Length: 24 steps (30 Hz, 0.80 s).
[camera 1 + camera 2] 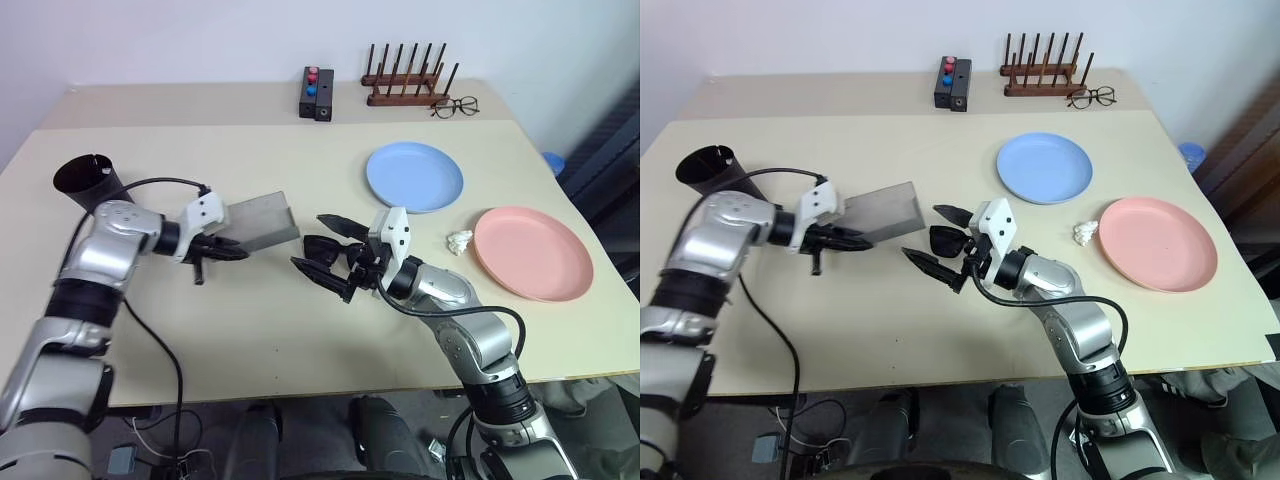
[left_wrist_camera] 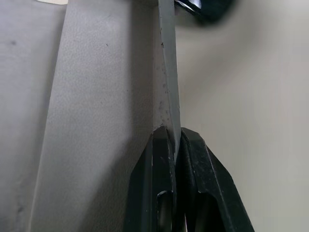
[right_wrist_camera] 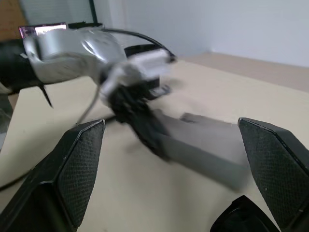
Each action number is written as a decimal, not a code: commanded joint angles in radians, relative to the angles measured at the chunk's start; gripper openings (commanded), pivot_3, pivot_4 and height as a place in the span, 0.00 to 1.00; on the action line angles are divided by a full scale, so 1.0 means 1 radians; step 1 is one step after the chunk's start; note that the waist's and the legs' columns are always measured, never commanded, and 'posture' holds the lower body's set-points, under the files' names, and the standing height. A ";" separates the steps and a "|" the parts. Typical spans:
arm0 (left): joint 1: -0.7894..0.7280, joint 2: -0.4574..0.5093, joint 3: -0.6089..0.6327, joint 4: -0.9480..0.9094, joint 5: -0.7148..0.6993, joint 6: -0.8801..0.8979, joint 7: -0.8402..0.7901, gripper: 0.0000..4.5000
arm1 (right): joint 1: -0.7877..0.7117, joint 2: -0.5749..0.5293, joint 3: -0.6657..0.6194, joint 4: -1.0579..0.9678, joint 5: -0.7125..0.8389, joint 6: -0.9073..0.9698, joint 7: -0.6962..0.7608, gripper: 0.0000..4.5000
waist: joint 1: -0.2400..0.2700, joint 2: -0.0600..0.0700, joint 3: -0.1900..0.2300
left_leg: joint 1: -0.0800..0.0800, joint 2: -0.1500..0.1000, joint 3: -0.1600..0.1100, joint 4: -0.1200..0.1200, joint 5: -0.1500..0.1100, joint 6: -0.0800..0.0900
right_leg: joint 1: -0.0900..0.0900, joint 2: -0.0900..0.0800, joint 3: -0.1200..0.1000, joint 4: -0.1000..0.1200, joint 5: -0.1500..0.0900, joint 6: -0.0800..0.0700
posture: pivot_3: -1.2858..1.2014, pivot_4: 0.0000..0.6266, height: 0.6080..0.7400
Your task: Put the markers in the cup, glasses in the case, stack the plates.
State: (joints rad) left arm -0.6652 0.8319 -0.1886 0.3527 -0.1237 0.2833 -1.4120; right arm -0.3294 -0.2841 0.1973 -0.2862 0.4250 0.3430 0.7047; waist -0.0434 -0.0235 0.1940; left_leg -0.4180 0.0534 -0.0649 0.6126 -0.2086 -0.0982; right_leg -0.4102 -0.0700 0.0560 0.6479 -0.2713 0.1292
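- A pale beige table [image 1: 250, 330] is being viewed against a white wall, with a wooden peg rack [image 1: 405, 80], a small black button box [image 1: 317, 92] and thin-rimmed clear spectacles [image 1: 455, 106] sitting along its far edge
- The grey case [image 1: 262, 222] is being pinched by the left gripper [image 1: 228, 250], whose two black fingers [image 2: 159, 193] are pressed tight on a thin edge of it, seemingly the lid; the felt-like skin is judged grippy, the shell stiff and light, so an edge grip should be holding, though the hinge may be letting the lid swing
- The right gripper [image 1: 325, 245] is being held with fingers spread wide well above the table, nothing between them; the black sunglasses [image 1: 322, 247] are lying below the fingertips, just beside the case
- The sunglasses are judged light, rigid and scratch-prone at the lenses; the thick frame at the bridge or a temple arm is being favoured as the hold
- The black cup [image 1: 88, 182] is standing at the far left, behind the left arm
- The blue plate [image 1: 414, 176] and pink plate [image 1: 532, 252] are lying apart, unstacked, with a small white crumpled scrap [image 1: 459, 242] between them; both are looking shallow and smooth, so a rim pinch is being advised
- No markers are being made out
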 commanded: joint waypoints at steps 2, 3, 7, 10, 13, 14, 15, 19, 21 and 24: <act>0.068 0.099 0.037 -0.172 -0.072 0.041 -0.112 0.00 | -0.003 -0.022 -0.026 -0.039 0.015 -0.008 0.023 1.00 | 0.004 0.000 0.000 | 0.000 0.000 0.000 0.000 0.000 0.000 | 0.000 0.000 0.000 0.000 -0.001 -0.003 | 0.52 0.24 1.00; 0.081 0.108 0.033 -0.199 -0.078 0.045 -0.122 0.00 | -0.005 -0.025 -0.027 -0.035 0.016 -0.009 0.026 1.00 | 0.006 0.000 0.000 | 0.000 0.000 0.000 0.001 0.000 0.000 | 0.001 0.000 0.000 0.000 -0.002 -0.003 | 0.52 0.24 1.00; 0.114 0.095 -0.003 -0.297 -0.073 0.059 -0.113 0.00 | -0.020 -0.024 -0.029 -0.018 0.013 -0.010 0.038 1.00 | 0.008 0.000 0.000 | 0.000 0.000 0.000 0.001 0.000 0.000 | 0.001 0.000 0.000 0.000 -0.002 -0.003 | 0.52 0.24 1.00; 0.106 0.067 -0.033 -0.310 -0.056 0.076 -0.092 0.00 | -0.031 -0.026 -0.031 -0.009 0.009 -0.009 0.044 1.00 | 0.006 0.000 0.000 | 0.000 0.000 0.000 0.001 0.000 0.000 | 0.001 0.000 0.000 0.000 -0.002 -0.003 | 0.52 0.24 1.00; 0.097 0.056 -0.058 -0.293 -0.028 0.086 -0.070 0.00 | -0.033 -0.043 -0.034 -0.011 0.004 0.006 0.048 1.00 | 0.003 0.000 0.000 | 0.000 0.000 0.000 0.001 0.000 0.000 | 0.001 0.000 0.000 0.000 -0.001 -0.003 | 0.52 0.24 1.00; 0.095 0.055 -0.068 -0.284 -0.017 0.075 -0.068 0.00 | -0.032 -0.052 -0.039 -0.013 0.006 0.010 0.053 1.00 | 0.002 0.000 0.000 | 0.000 0.000 0.000 0.001 0.000 0.000 | 0.001 0.000 0.000 0.000 -0.001 -0.003 | 0.52 0.24 1.00; 0.094 0.056 -0.076 -0.278 -0.009 0.071 -0.069 0.00 | -0.031 -0.061 -0.044 -0.015 0.010 0.013 0.057 1.00 | 0.001 0.000 0.000 | 0.000 0.000 0.000 0.001 0.000 0.000 | 0.001 0.000 0.000 0.000 -0.001 -0.002 | 0.52 0.24 1.00; 0.087 0.068 -0.097 -0.271 0.017 0.084 -0.074 0.00 | -0.031 -0.083 -0.060 -0.019 0.013 0.017 0.059 1.00 | 0.001 0.000 0.000 | 0.000 0.000 0.000 0.001 0.000 0.000 | 0.000 0.000 0.000 0.000 -0.001 -0.002 | 0.52 0.24 1.00; 0.084 0.070 -0.098 -0.269 0.016 0.102 -0.075 0.00 | -0.029 -0.086 -0.064 -0.017 0.011 0.015 0.060 1.00 | 0.001 0.000 0.000 | 0.000 0.000 0.000 0.001 0.000 0.000 | 0.001 0.000 0.000 0.000 -0.001 -0.002 | 0.52 0.24 1.00; 0.087 0.072 -0.092 -0.272 0.006 0.103 -0.081 0.25 | -0.017 -0.088 -0.063 -0.019 0.006 0.008 0.060 1.00 | 0.000 0.000 0.000 | 0.000 0.000 0.000 0.001 0.000 0.000 | 0.001 0.000 0.000 0.000 -0.001 -0.003 | 0.52 0.24 1.00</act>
State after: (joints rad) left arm -0.5693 0.8858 -0.2895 0.0921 -0.1175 0.3866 -1.4849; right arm -0.3479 -0.3711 0.1503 -0.2788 0.4248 0.3649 0.7617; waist -0.0432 -0.0232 0.1942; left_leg -0.4177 0.0535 -0.0650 0.6134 -0.2085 -0.0980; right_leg -0.4098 -0.0698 0.0560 0.6480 -0.2727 0.1265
